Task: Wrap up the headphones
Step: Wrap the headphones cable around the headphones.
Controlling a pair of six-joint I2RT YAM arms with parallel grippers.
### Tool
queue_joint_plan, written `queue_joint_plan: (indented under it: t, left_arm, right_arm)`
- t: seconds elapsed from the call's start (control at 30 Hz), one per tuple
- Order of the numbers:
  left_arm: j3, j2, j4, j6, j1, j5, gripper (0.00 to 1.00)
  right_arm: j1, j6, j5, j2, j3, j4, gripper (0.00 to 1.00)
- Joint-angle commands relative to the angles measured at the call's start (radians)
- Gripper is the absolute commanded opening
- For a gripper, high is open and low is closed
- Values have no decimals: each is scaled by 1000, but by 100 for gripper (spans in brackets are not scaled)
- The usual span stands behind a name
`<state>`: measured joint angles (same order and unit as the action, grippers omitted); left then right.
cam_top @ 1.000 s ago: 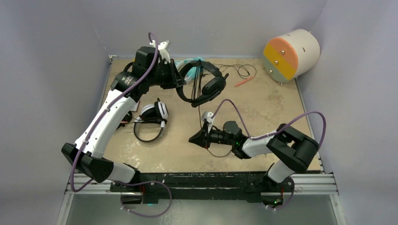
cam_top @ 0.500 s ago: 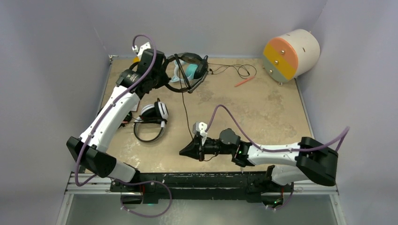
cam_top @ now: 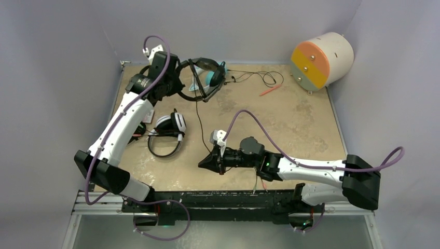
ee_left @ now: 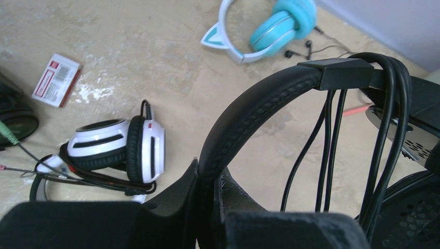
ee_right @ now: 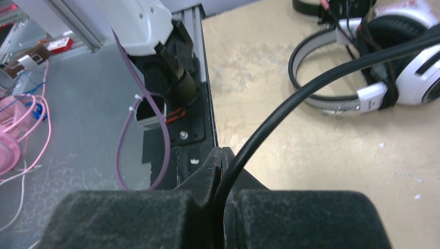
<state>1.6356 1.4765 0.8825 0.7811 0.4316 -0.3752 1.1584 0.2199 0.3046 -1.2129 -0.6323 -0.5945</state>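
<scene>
Two grips share one headset. Nearest, the right gripper [ee_right: 222,155] is pinched tight on the thin black cable [ee_right: 290,99], which looks limp and slick and is likely to slide unless held taut. Farther off, the left gripper [ee_left: 207,187] clamps the black headset [ee_left: 249,114] aloft by its padded headband, probably the stiffest, safest hold, with wound cable loops hanging just beside. Below-left of that gripper lies the white-and-black headset [ee_left: 117,155], and beyond it the teal headset [ee_left: 280,26].

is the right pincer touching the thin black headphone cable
Touching. The right wrist view shows the right pincer shut on the thin black headphone cable, which runs straight into the seam where its jaws meet.
</scene>
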Motion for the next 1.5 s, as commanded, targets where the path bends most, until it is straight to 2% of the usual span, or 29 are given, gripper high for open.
queue_joint_plan:
  t: [0.0,0.1,0.23,0.47,0.6,0.9,1.13,1.23,1.37,1.47]
  left_arm:
    - [192,25,-18,3,-58,155,0]
    - [260,53,4,-4,-72,181,0]
    - [281,54,7,-40,-88,222,0]
    - [275,80,36,-80,-92,234,0]
    - [257,94,42,-95,-92,182,0]
    - [101,80,-45,-125,-91,8,0]
    - [-30,63,-119,-156,-70,-48,0]
    - [-87,42,-148,-194,-24,-120,0]
    - [-201,-3,-247,-294,109,-264,0]
    - [-252,-26,-256,-336,147,-285,0]
  right_arm:
    - [7,31,31,-46,53,-36,0]
    - [9,61,21,-72,124,-117,0]
    - [8,69,-7,-54,169,-127,0]
    - [8,30,9,34,143,-23,0]
    - [10,21,48,116,116,16,0]
    - [13,-94,48,233,-156,358,0]
    - [13,-178,-48,200,-445,620,0]
    - [11,-196,-141,165,-548,706,0]
    - [1,-242,-224,58,-714,846,0]
    - [-38,-241,-216,2,-774,872,0]
